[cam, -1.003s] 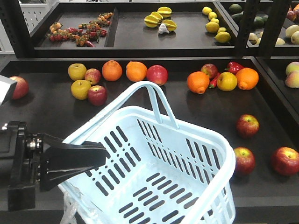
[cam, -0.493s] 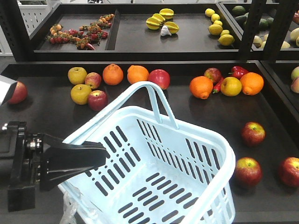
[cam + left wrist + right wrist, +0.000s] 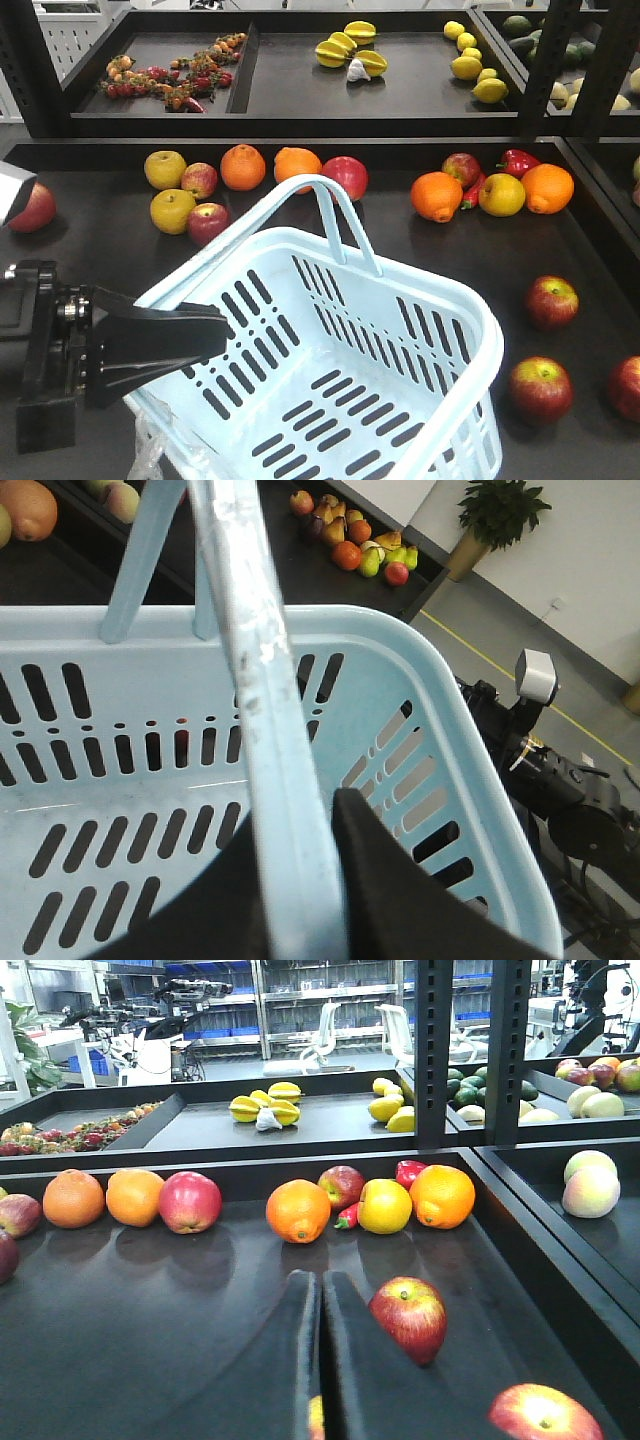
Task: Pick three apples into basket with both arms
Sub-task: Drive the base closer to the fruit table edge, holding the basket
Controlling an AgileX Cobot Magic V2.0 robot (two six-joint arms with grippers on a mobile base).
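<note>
Left pincer (image 3: 195, 345) clamps basket (image 3: 440, 290); apples (image 3: 541, 387) lie rightward.

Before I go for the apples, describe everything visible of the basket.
The basket is pale aqua-blue plastic, rectangular, with slotted walls and floor and nothing inside. Its one arched handle stands up, scuffed close up. It is tilted, in front of the dark fruit shelf. The left pincer clamps it at its left side; its underside is out of view.
</note>
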